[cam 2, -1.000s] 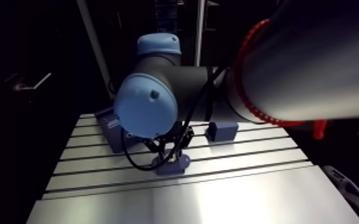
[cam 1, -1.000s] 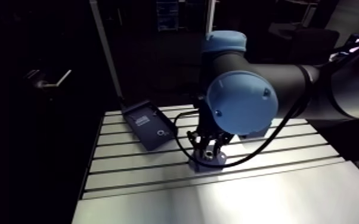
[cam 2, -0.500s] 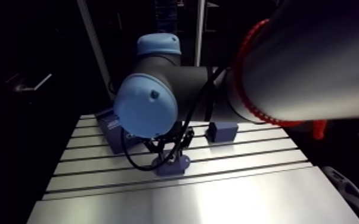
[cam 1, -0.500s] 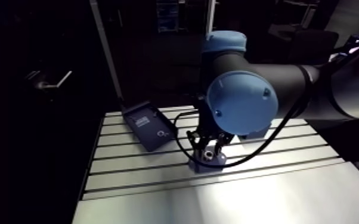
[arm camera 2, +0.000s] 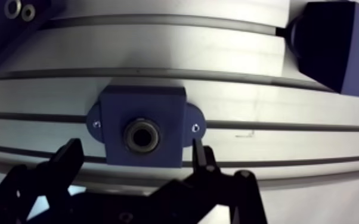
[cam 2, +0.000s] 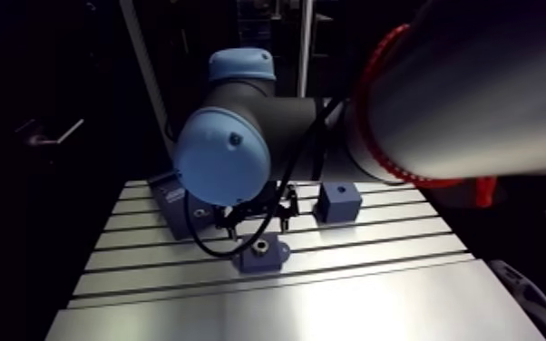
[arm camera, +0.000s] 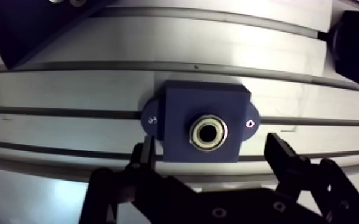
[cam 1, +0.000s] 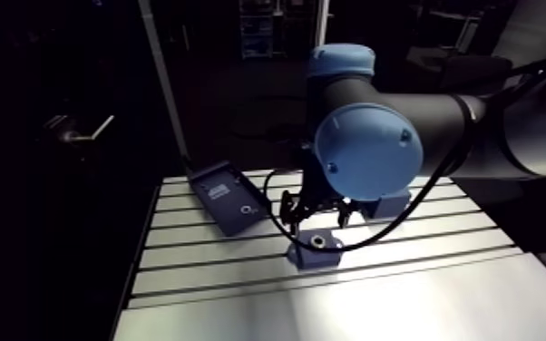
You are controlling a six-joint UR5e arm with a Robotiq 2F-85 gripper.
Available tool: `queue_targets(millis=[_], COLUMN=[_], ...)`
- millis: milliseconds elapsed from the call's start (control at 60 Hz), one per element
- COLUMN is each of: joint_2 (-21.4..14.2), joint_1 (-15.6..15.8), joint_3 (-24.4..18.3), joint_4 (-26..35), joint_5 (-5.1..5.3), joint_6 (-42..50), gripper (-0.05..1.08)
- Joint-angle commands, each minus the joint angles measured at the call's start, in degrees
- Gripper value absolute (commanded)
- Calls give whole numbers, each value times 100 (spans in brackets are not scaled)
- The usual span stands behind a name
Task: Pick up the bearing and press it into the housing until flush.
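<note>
A dark blue housing (arm camera: 179, 107) sits on the slotted table (arm camera: 68, 83). The metal bearing (arm camera: 209, 132) is already in its round hole, standing proud of the top face. The gripper (arm camera: 210, 149) hovers over it, fingers spread wide and holding nothing. The pressing isn't finished; the bearing still has to go in flush.

You have the housing (arm camera: 182, 101) sitting on the table (arm camera: 98, 83), with the bearing (arm camera: 209, 132) down in its hole. The gripper (arm camera: 211, 148) hangs just over it, one finger on each side, spread apart and not touching it. Ahead of the gripper, past the housing, a flat plate (cam 1: 227, 195) lies to one side and a small block (cam 2: 338, 201) to the other, both apart from the housing.
</note>
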Motion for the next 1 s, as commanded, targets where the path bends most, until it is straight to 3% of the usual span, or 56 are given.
queue_targets(millis=[17, 150, 167, 183, 217, 250, 350, 467, 1000], joint_2=[-128, -262, -271, -273, -273, -242, -212, -177, 52], joint_1=[6, -11, -12, -12, -12, -21, -30, -30, -38], joint_3=[-75, -155, -172, -182, -182, -183, -140, -124, -43], joint_4=[197, 399, 421, 454, 454, 541, 556, 549, 372], joint_5=[4, 13, 13, 13, 13, 13, 47, 41, 22], joint_6=[9, 18, 18, 10, 10, 9, 8, 18, 18], gripper=[2, 18, 25, 41, 41, 83, 101, 107, 108])
